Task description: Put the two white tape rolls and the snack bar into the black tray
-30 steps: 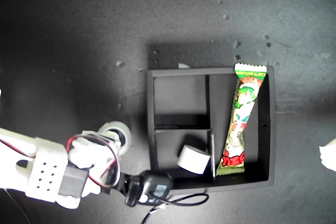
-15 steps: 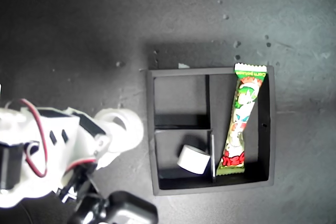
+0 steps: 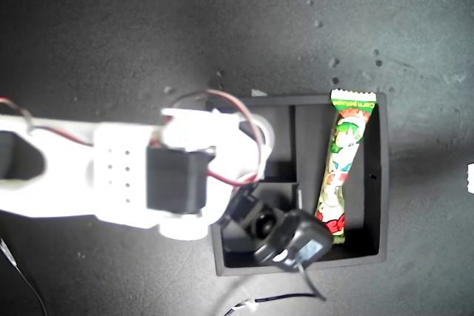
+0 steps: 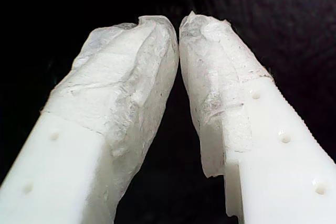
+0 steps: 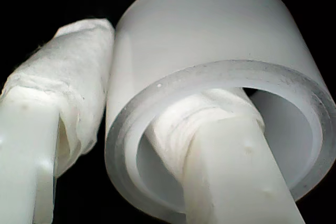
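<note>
Second gripper (image 5: 152, 145) clamping tape roll (image 5: 210, 51) wall over black tray (image 3: 381, 183); first gripper (image 4: 178, 30) nearly closed, empty; lower level into free compartment, clear of dividers.

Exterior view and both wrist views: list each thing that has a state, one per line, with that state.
Snack bar: lying in the tray's long compartment.
Tape roll: held, one finger through its hole.
Second end effector: shut on the tape roll.
First end effector: shut, empty.
Tray: arm above it.
</note>
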